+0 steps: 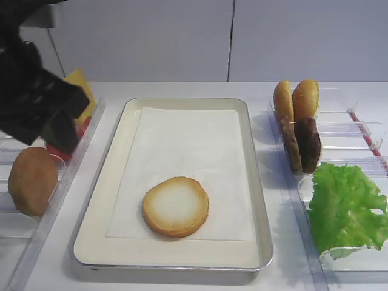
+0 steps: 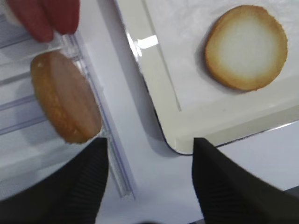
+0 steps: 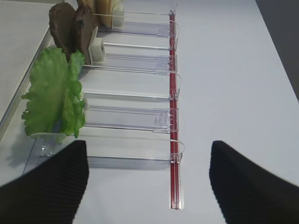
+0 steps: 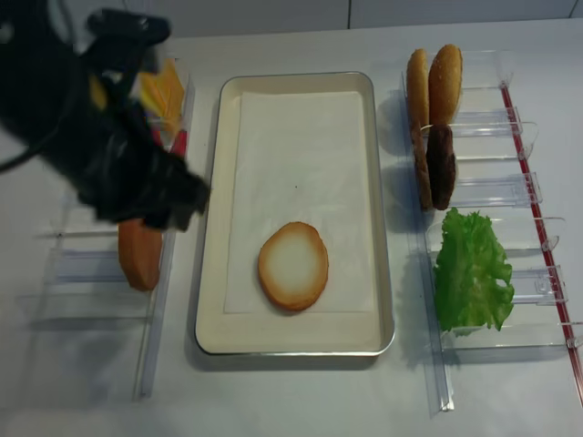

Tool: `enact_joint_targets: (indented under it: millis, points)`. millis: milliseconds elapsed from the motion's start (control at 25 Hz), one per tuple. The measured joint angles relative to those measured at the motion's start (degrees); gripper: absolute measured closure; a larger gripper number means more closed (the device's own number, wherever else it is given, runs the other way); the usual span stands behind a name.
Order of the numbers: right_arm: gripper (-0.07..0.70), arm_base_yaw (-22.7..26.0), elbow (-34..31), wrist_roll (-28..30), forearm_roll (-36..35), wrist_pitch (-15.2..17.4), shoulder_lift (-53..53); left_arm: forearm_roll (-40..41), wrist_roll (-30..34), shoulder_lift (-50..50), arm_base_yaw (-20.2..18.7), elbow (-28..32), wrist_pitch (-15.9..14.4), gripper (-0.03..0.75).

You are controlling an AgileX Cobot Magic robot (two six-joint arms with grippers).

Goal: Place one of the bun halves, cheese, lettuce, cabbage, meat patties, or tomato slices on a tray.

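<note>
One bun half is on the tray; we judge the placing done

Our left gripper (image 2: 149, 154) stands parted and holds nothing; just ahead to its right the bun half (image 2: 246, 46) lies cut face up on the tray (image 2: 161, 93); the right gripper (image 3: 147, 179) gapes wide and bare, with one lettuce (image 3: 56, 95) leaf and two meat patties (image 3: 72, 28) ahead to its left; we count one tray, one bun half placed

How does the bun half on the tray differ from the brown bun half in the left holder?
The bun half on the tray lies flat, pale cut face up; the brown bun half stands on edge in a clear holder. The first is whitish with a golden ring, the second evenly brown. Both are round.
</note>
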State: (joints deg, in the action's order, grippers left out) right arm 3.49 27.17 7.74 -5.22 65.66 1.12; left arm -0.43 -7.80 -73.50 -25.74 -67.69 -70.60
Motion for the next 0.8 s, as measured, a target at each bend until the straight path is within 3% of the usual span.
enact_joint_targets:
  millis: [160,400,800]
  points:
    - [0.098,0.0,0.0,0.0,0.0,0.0,0.0,2.29,-1.61,9.83,0.0,6.58,-0.22,0.349]
    - [0.098,0.0,0.0,0.0,0.0,0.0,0.0,3.12,-2.34,25.17,0.0,11.72,-0.99,0.36]
    - [0.098,0.0,0.0,0.14,0.0,0.0,0.0,3.12,-1.43,46.24,0.0,12.72,-1.92,0.388]
